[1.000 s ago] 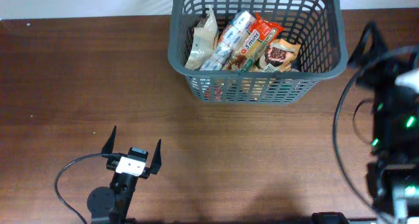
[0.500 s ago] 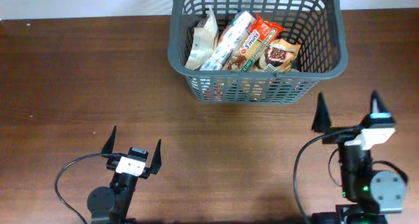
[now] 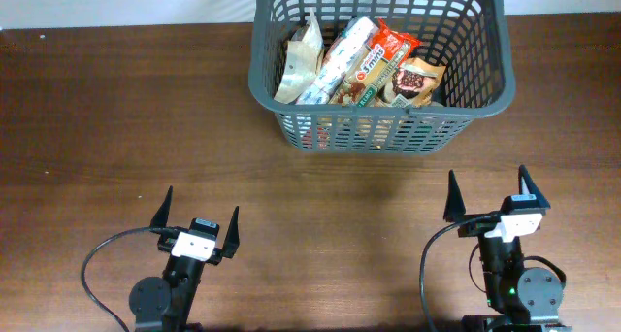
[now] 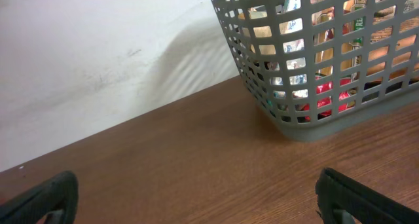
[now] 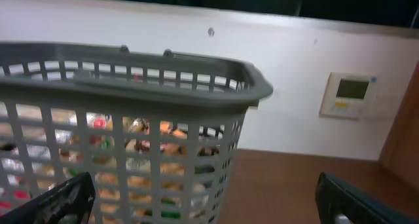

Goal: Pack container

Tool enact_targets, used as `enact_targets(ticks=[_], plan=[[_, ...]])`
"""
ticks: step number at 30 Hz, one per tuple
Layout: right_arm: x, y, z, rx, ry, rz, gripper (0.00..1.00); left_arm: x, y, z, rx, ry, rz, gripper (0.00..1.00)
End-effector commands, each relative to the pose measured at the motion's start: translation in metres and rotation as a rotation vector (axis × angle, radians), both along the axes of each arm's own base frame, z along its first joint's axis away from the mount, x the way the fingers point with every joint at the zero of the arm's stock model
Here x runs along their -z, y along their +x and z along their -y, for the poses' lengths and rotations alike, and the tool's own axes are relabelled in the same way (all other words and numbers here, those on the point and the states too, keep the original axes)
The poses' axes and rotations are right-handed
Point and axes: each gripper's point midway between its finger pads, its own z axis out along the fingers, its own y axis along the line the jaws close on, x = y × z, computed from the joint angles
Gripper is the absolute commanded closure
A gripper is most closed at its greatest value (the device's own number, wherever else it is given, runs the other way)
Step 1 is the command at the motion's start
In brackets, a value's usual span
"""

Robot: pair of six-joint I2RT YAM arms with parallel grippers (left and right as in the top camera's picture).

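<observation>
The container (image 3: pixel 378 130), a dark grey slotted basket, stands at the table's far middle with several snack packets (image 3: pixel 357 62) leaning inside it. Its lattice wall (image 4: pixel 308 60) fills the upper right of the left wrist view, and its rim (image 5: pixel 131 80) crosses the right wrist view. My left gripper (image 3: pixel 197 214) is held above the table at the front left, open and empty, far from the basket. At the front right my right gripper (image 3: pixel 488 194) is open too, with nothing between its fingers, pointing toward the basket's right corner.
Brown wooden table (image 3: pixel 116 118) all around. A white wall (image 4: pixel 85 67) runs behind the table's far edge, with a small wall panel (image 5: pixel 348 93) seen from the right wrist. Cables loop beside both arm bases at the front edge.
The right arm has come down from the right side to the table's front right, and its gripper has moved left and nearer the front edge. The left arm has stayed still.
</observation>
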Motion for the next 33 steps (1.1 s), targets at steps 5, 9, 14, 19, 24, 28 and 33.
enact_targets(ticks=[5,9,14,19,24,28,33], plan=[[0.026,0.0,-0.004,-0.018,-0.008,-0.028,0.01,0.002,-0.001,0.002,0.009,0.011,0.002,0.01],[0.041,0.002,-0.004,-0.019,-0.008,-0.059,0.01,0.002,-0.001,0.002,0.009,0.011,0.002,0.01],[0.056,0.001,-0.005,-0.022,-0.008,-0.088,0.01,0.002,-0.001,0.002,0.009,0.011,0.002,0.01],[0.069,-0.001,-0.005,-0.023,-0.008,-0.135,0.01,0.002,-0.001,0.002,0.009,0.011,0.002,0.01],[0.079,-0.005,-0.005,-0.023,-0.008,-0.17,0.01,0.002,-0.001,0.002,0.009,0.011,0.002,0.01],[0.084,-0.005,-0.005,-0.023,-0.008,-0.192,0.01,0.002,-0.001,0.002,0.009,0.011,0.002,0.01],[0.085,-0.005,-0.004,-0.022,-0.008,-0.194,0.01,0.002,-0.001,0.002,0.009,0.011,0.002,0.01]])
